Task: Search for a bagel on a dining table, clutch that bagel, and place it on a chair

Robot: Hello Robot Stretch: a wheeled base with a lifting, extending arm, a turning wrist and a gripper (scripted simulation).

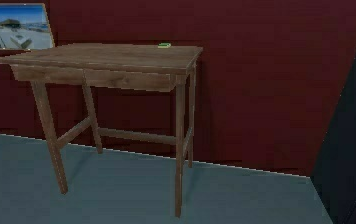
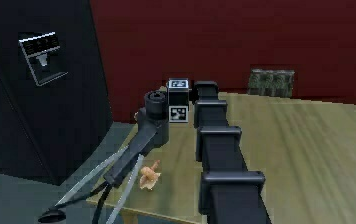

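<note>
The tool [image 2: 86,203] hangs at the far end of the dark arm [image 2: 221,150], its body just left of the 2 white marked squares [image 2: 179,85]. Its 2 thin fingers [image 2: 104,170] slant down and to the left from that body. Just right of the fingers, and lower than the tool's body, lies a small tan-orange lump [image 2: 149,177], too small to name surely as the bagel. It seems to rest near the left edge of the light wooden bench [image 2: 306,150]. Whether the fingers touch it cannot be told. Because it sits right by the tool's far end, I cannot tell whether the tool has hold of anything, and its grip cannot be read either.

Left of the tool stands a tall black appliance [image 2: 36,110]. Well beyond the tool to the right, at the bench's far edge, sits a dark ribbed object [image 2: 271,80] against a dark red wall [image 2: 236,40].

The forward view has a brown bench with 2 drawers [image 1: 106,55] and a tiny green thing [image 1: 164,44] on its top. A framed picture [image 1: 21,27] hangs above its left end, over a grey-blue floor [image 1: 116,195].
</note>
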